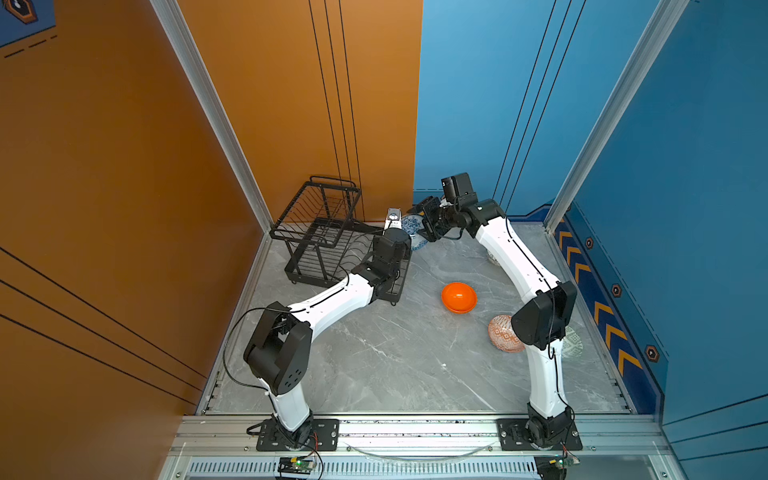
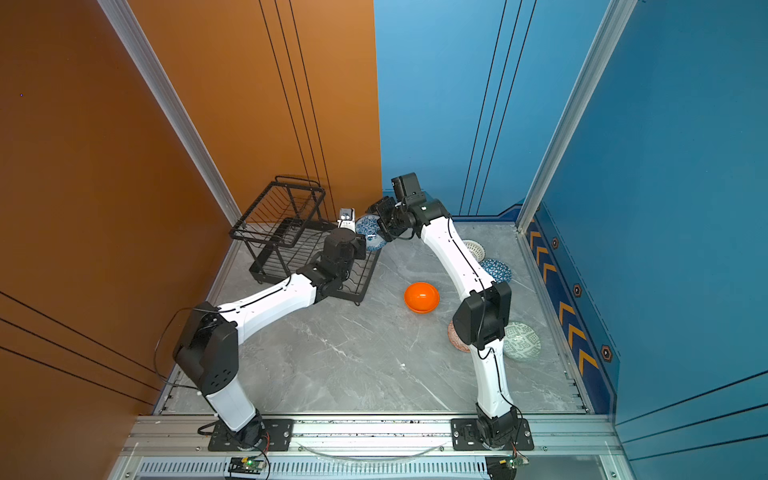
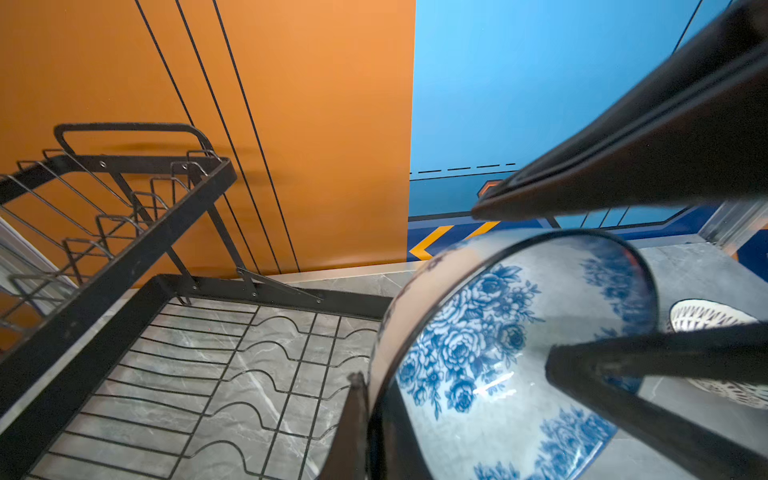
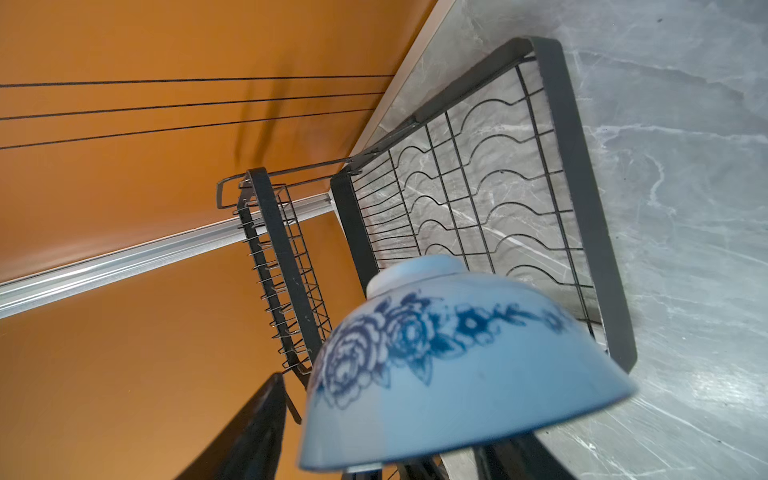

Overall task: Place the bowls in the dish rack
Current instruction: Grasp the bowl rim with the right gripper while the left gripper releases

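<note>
Two arms meet at the far right corner of the dish rack (image 4: pixel 579 187). Your left arm bends high at the elbow and stretches low over the lower tray. The left gripper (image 3: pixel 374 428) is pinched tightly on the rim of the blue-white floral bowl (image 3: pixel 478 353), which hangs tilted in the air just beside that corner. Your right arm reaches far forward and turns its wrist toward the rack. The right gripper (image 2: pixel 383 224) is spread wide, one finger on each side of this bowl, and one finger stands just apart from the rim.

The bowl is clear of the table. The right arm covers part of the orange-white geometric bowl (image 1: pixel 500 334), the white lattice bowl (image 2: pixel 473 249) and the blue triangle bowl (image 2: pixel 496 270). The orange bowl (image 1: pixel 459 297) and the pale green bowl (image 2: pixel 521 340) lie on the table, outside the rack.
</note>
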Robot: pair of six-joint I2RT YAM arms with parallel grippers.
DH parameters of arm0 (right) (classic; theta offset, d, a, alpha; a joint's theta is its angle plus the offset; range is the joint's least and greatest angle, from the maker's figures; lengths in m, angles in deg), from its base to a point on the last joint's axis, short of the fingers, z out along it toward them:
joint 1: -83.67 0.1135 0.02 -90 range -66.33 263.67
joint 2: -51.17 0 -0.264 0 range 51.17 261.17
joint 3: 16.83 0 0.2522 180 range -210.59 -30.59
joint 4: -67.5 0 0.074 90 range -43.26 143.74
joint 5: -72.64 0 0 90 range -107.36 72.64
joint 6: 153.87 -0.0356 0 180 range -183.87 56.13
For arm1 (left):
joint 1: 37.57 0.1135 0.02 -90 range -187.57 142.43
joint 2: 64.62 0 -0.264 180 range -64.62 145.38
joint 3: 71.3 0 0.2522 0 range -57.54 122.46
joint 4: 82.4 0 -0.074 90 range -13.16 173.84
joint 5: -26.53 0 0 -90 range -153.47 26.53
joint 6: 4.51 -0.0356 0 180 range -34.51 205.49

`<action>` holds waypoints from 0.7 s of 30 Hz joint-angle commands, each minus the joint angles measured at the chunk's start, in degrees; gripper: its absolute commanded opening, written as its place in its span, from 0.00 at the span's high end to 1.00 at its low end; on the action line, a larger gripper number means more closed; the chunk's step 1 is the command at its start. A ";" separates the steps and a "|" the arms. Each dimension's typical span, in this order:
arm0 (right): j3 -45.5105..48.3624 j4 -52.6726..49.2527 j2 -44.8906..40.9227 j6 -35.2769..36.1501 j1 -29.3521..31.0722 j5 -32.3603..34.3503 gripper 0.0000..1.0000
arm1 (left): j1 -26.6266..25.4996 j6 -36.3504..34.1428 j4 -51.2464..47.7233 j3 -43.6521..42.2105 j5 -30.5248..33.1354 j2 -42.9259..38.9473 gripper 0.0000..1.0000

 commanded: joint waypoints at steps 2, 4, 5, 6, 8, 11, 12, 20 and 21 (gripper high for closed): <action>0.02 3.16 1.05 -4.37 -0.34 0.06 0.41 | -2.02 -5.13 5.55 -0.45 3.91 -0.12 1.00; 0.03 3.83 1.33 -5.37 -0.43 -0.06 0.48 | -2.72 -6.69 6.27 -0.92 5.76 -0.03 1.00; 0.03 3.95 1.55 -5.76 -0.50 -0.15 0.51 | -2.97 -7.25 6.78 -1.39 6.65 -0.11 1.00; 0.06 3.96 1.64 -6.09 -0.53 -0.15 0.54 | -3.12 -7.98 7.52 -1.83 7.07 -0.12 1.00; 0.10 3.96 1.93 -6.23 -0.60 -0.02 0.60 | -3.39 -9.00 8.01 -2.21 7.91 -0.12 1.00; 0.15 4.01 2.26 -6.58 -0.69 -0.02 0.72 | -3.47 -9.69 8.53 -2.73 9.55 -0.29 1.00; 0.10 4.09 2.37 -6.64 -0.76 -0.10 0.78 | -3.40 -9.75 8.79 -2.96 10.18 -0.38 1.00; 0.10 4.76 3.23 -6.32 -1.13 -0.20 1.00 | -2.82 -8.67 8.80 -3.08 9.22 -0.65 1.00; 0.11 4.92 3.27 -6.23 -1.13 -0.13 1.00 | -2.79 -8.40 8.72 -3.01 9.15 -0.65 1.00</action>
